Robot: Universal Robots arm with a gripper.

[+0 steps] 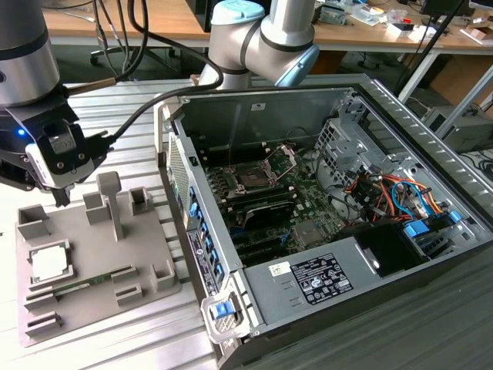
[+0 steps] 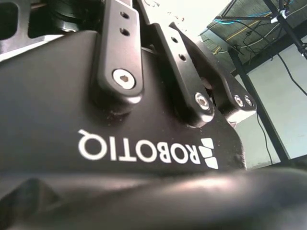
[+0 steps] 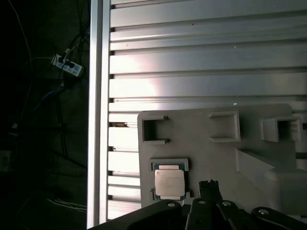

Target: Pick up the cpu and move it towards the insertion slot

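We are looking at the open computer case (image 1: 308,104), at the grey tray (image 1: 85,247) lying just beside it on the exterior view's left, at the gripper (image 1: 60,199) hanging over that tray with its claw pressed together, at the insertion slot (image 1: 253,179) sitting inside the case, and at the cpu (image 1: 48,264) lying flat in a tray pocket, well apart from the slot.

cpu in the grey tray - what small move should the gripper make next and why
Probably a short sideways shift to centre the gripper over the cpu. The cpu lies flat in its recess on the grey tray, not held. The gripper hangs above the tray, off to one side of the chip in the first wrist view. The insertion slot sits inside the open computer case.
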